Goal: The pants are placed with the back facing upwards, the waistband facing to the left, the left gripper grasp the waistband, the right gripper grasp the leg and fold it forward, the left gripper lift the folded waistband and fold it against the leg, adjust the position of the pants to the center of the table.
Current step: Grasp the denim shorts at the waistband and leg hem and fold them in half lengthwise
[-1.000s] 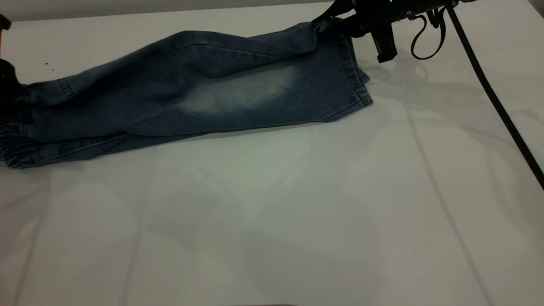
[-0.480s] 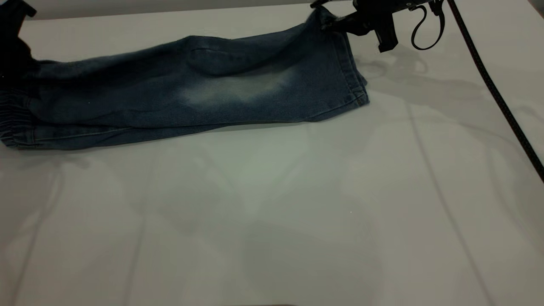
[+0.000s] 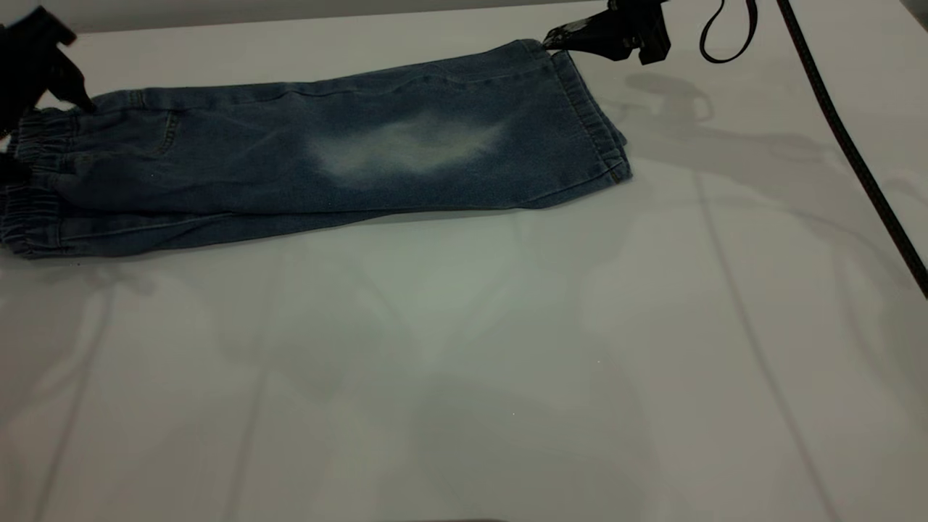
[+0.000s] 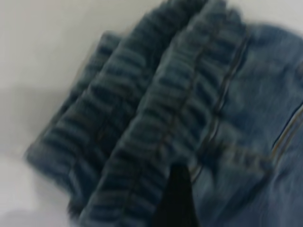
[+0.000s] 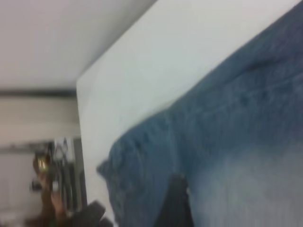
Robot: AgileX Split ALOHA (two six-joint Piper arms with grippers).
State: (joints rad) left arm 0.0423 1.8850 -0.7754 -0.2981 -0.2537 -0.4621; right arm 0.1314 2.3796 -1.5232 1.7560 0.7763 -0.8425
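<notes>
— Now the pants (image 3: 326, 163) lie flat; my right gripper (image 3: 558, 38) let the leg (image 3: 580, 116) go.

— And the left gripper (image 3: 51, 80)?

— Beside the waistband (image 3: 32, 174), nearest. Can't tell either's jaws.

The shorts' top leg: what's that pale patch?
A whitish faded oval on blue denim, clearest in the exterior view.

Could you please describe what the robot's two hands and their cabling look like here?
Both are black. The right hand tapers to slim dark fingers, with a thin looped cord and a thick ribbed black cable trailing from it. The left hand appears only as a black angular shape.
</notes>
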